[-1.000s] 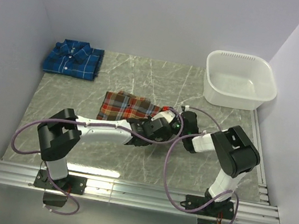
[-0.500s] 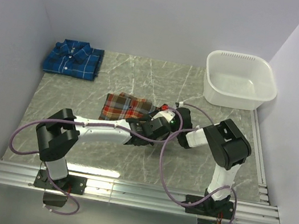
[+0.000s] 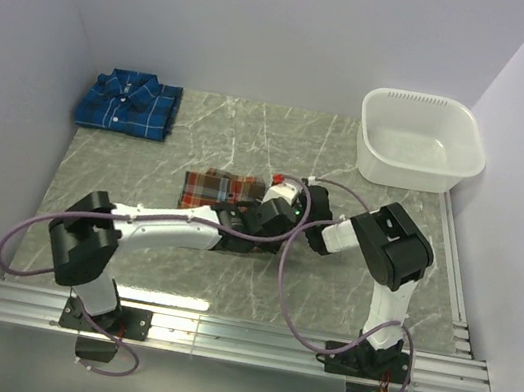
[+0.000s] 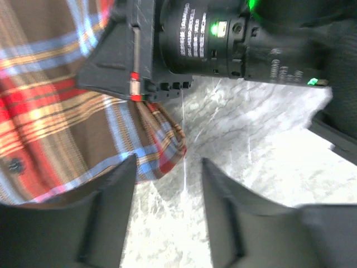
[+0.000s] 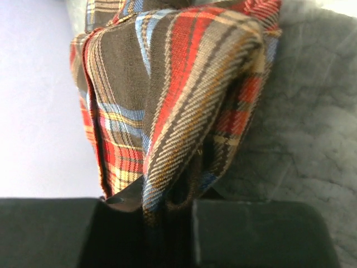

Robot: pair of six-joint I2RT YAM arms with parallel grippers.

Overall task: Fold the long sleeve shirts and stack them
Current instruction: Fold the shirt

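The blue plaid long sleeve shirt [image 3: 128, 103] lies folded at the back left of the table. The red-orange plaid shirt [image 3: 217, 189] lies in the middle, its right edge bunched under both grippers. My right gripper [image 3: 295, 195] is shut on a raised fold of this shirt [image 5: 167, 84], and the cloth is pinched between its fingers [image 5: 167, 209]. My left gripper [image 4: 167, 167] is open just beside the shirt's corner [image 4: 162, 151], with only bare marble between its fingers. The right gripper's black body [image 4: 223, 39] sits close above it.
A white plastic tub [image 3: 420, 141] stands at the back right. The grey marbled tabletop [image 3: 281, 144] has white walls on three sides. A metal rail [image 3: 238, 334] runs along the near edge. Purple cables loop off both arms.
My left gripper has opened and let go of the red-orange shirt. My right gripper has closed on the shirt's right edge. The left one has risen a little and the right one has come down a little, and the shirt now looks narrower.
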